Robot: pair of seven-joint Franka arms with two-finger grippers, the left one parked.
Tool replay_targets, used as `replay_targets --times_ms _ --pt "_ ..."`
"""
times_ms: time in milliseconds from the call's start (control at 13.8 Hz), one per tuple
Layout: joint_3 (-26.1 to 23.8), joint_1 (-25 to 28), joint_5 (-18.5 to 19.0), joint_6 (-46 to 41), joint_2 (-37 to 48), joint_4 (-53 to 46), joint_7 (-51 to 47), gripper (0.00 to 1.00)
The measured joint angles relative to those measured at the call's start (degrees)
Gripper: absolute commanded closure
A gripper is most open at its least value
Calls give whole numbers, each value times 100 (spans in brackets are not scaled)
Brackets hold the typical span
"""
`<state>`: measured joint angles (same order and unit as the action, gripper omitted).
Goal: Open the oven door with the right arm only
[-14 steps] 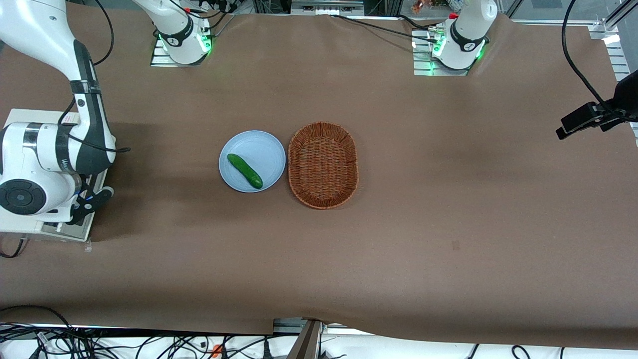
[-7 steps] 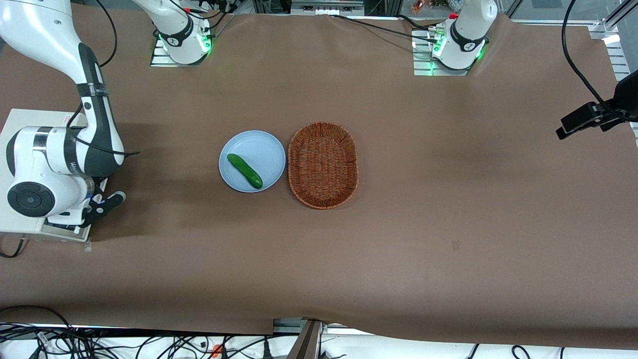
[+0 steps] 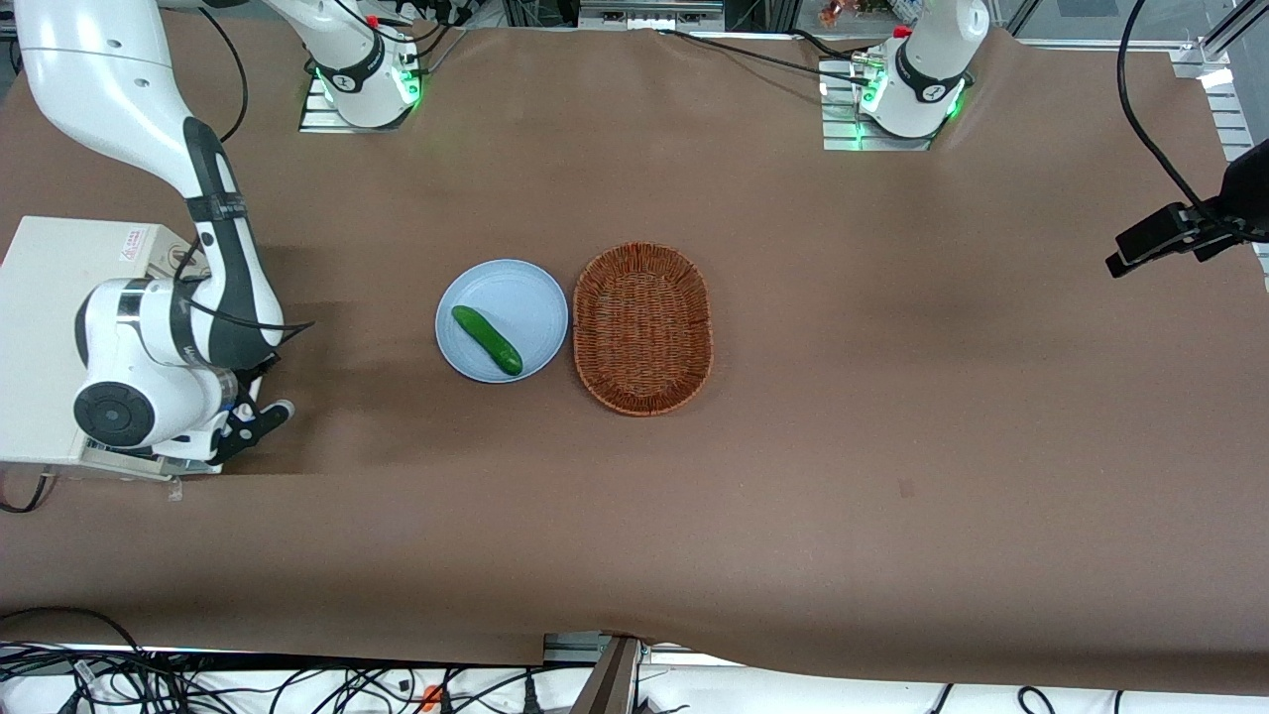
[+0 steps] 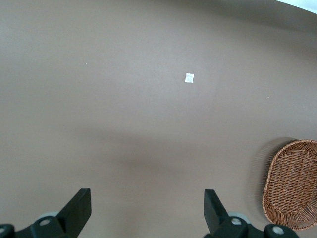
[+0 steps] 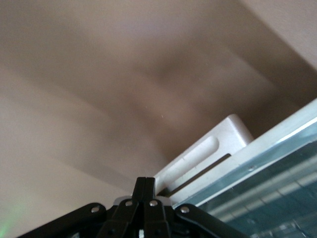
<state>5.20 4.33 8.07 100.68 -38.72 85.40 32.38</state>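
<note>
The off-white oven (image 3: 40, 297) stands at the working arm's end of the table. The right arm (image 3: 129, 99) bends down over its front edge and hides the oven door in the front view. My gripper (image 3: 260, 416) hangs low just in front of the oven, toward the table's middle. In the right wrist view the gripper (image 5: 145, 182) has its fingers pressed together with nothing seen between them. Their tips sit right at the end of the pale bar handle (image 5: 198, 156). The oven door (image 5: 277, 173) shows its silver frame and glass window beside it.
A pale blue plate (image 3: 516, 288) with a green cucumber (image 3: 487, 339) lies mid-table, next to an oval wicker basket (image 3: 642, 327), which also shows in the left wrist view (image 4: 292, 183). The parked arm's black gripper sticks in at its end.
The right arm's wrist and gripper have moved steadily away from the oven toward the table's middle and slightly nearer the front camera. More of the oven's top is uncovered.
</note>
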Motion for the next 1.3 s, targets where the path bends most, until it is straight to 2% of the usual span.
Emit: replay_targets --times_ms 794,1300 --pt "84 -101 -848 573 -524 2 -362 100" --pt "136 29 -1828 293 -536 2 -1462 100"
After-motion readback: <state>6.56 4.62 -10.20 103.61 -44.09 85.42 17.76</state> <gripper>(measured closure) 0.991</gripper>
